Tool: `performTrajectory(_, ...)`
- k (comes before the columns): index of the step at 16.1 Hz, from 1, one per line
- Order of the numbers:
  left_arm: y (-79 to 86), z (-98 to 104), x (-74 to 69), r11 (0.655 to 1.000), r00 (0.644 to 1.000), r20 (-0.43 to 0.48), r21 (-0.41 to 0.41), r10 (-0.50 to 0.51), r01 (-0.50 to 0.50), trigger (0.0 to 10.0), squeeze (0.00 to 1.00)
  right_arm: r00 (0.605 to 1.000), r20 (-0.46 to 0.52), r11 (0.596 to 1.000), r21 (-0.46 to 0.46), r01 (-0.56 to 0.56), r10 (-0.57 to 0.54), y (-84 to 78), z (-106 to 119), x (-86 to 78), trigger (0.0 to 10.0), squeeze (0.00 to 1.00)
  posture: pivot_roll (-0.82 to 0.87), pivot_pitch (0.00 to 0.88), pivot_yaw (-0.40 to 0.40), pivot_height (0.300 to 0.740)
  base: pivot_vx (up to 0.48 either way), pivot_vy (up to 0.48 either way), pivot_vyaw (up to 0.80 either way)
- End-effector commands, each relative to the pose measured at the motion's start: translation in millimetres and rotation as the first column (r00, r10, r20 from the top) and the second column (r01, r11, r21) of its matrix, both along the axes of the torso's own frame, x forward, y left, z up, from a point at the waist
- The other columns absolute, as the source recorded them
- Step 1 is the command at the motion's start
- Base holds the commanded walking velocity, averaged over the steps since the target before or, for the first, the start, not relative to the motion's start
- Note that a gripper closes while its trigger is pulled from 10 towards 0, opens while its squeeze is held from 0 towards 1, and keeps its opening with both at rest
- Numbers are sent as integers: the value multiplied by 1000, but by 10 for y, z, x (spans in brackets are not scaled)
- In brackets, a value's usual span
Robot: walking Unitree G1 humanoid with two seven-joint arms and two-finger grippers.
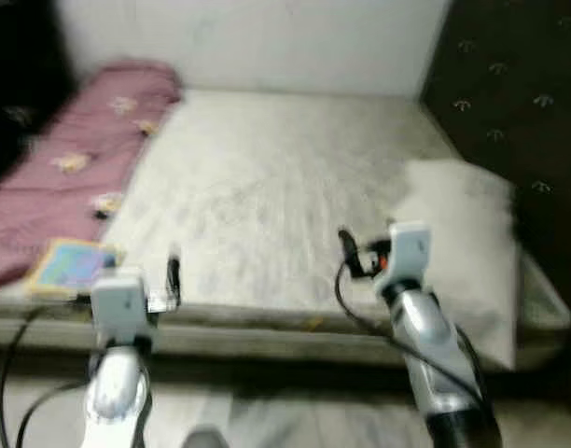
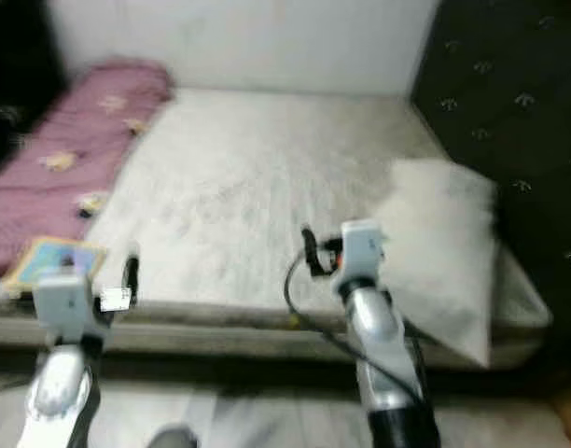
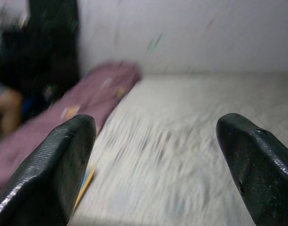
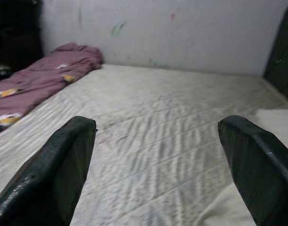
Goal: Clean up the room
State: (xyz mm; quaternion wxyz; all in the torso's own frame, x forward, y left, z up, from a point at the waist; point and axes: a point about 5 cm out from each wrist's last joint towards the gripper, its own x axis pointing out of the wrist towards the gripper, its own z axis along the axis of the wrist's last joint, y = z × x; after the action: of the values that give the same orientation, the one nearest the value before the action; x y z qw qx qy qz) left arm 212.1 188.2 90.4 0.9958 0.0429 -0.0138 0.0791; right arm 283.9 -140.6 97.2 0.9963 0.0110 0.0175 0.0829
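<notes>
Evidently little is done: both hands, left hand [image 1: 174, 277] and right hand [image 1: 347, 245], hover open and empty at the bed [image 1: 267, 187] edge, with the maroon blanket [image 1: 71, 159] bunched, the pillow [image 1: 458, 243] askew and a colourful book [image 1: 73, 265] left out

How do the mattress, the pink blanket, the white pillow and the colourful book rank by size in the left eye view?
1. mattress
2. pink blanket
3. white pillow, looks near the blanket in size; unsure
4. colourful book

head stereo pair looking down at mattress [image 1: 267, 196], wrist cameras low, facing wall [image 4: 181, 33]
</notes>
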Motion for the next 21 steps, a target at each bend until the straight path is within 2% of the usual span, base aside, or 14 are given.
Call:
performTrajectory(1, 38, 27, 39, 999, 999, 12, -3, 45, -45, 10000, 0, 1000, 16, 1000, 7, 26, -26, -45, 41, -40, 10000, 0, 25, 0, -48, 740, 0, 0, 0)
performTrajectory(3, 32, 9, 43, 999, 999, -3, 30, 36, -36, 10000, 0, 999, -12, 999, -7, 33, -33, -76, -35, -118, 10000, 0, 23, 0, -47, 740, 0, 0, 0)
performTrajectory(5, -22, 5, 101, 1000, 1000, -3, 6, -3, 3, 10000, 0, 999, -19, 999, -9, 31, -32, -65, -70, -139, 10000, 0, 19, 0, -43, 740, 0, 0, 0)
performTrajectory(8, -77, 4, 114, 998, 998, 4, -16, -65, 65, 10000, 0, 999, -12, 999, 8, 37, -37, -59, -52, -118, 10000, 0, 18, 0, -39, 740, 0, 0, 0)
performTrajectory(12, -100, 9, 124, 997, 997, 9, -26, -79, 79, 10000, 0, 999, -12, 999, 6, 32, -32, -66, -44, -118, 10000, 0, 15, 0, -43, 740, 250, 0, 0)
performTrajectory(17, -125, -63, 48, 993, 994, -28, -48, -106, 104, 10000, 0, 999, -24, 999, 1, 48, -48, -129, -79, -121, 10000, 0, 16, 0, -28, 740, 260, 0, 0)
performTrajectory(21, -169, -52, 71, 991, 992, -28, -57, -124, 122, 10000, 0, 998, -30, 999, 0, 47, -47, -131, -88, -126, 10000, 0, 6, 0, -30, 740, 261, 0, 0)
